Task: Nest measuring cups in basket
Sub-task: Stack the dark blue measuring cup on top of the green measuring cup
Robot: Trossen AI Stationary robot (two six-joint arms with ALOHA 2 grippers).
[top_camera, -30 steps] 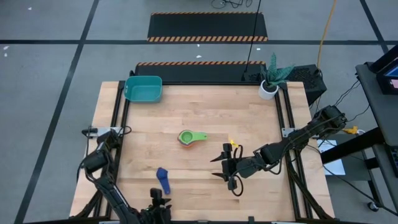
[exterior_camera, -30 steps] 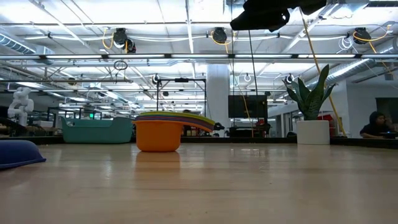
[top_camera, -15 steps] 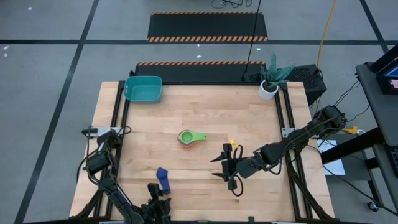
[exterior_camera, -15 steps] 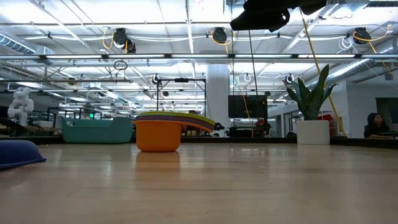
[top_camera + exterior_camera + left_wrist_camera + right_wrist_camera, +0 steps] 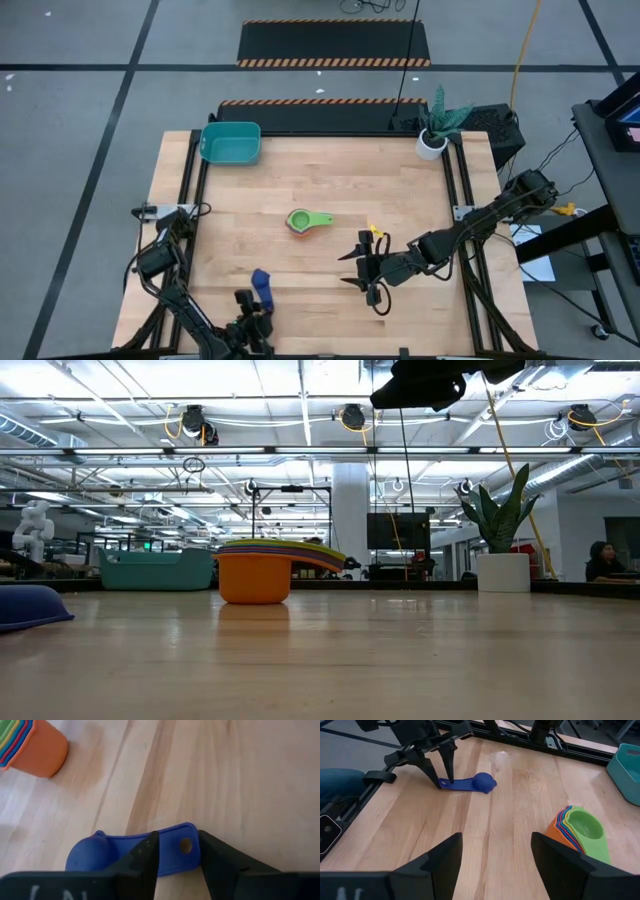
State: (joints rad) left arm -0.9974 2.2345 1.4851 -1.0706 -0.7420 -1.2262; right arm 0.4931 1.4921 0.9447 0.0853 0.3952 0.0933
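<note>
High view, table: a pale wooden table (image 5: 330, 190) with both dark arms reaching in from its left and right sides, one from each.
Basket: the teal rounded-rectangular plastic basket (image 5: 231, 142) sits at the far left corner of the table, and nothing can be seen inside it.
Nested stack: near the table's middle stands a stack of small plastic measuring cups (image 5: 303, 220); the outermost is orange, a green one lies innermost on top, and rims of yellow, red and blue show between them in the right wrist view (image 5: 577, 835).
Loose cup: a dark blue plastic scoop-like measuring cup (image 5: 132, 857) lies bowl-down on the table near the front left edge, well apart from the stack and from the basket.
Left gripper: the left gripper (image 5: 175, 855) is down at the blue cup's handle, one finger on each side of the flat handle end with its small hole; whether the fingers press it or only straddle it I cannot tell.
Right gripper: the right gripper (image 5: 492, 855) hovers over the table right of the stack, its jaws parted and holding nothing.
Far right corner: a small white plant pot with a green plant (image 5: 434, 135).
</note>
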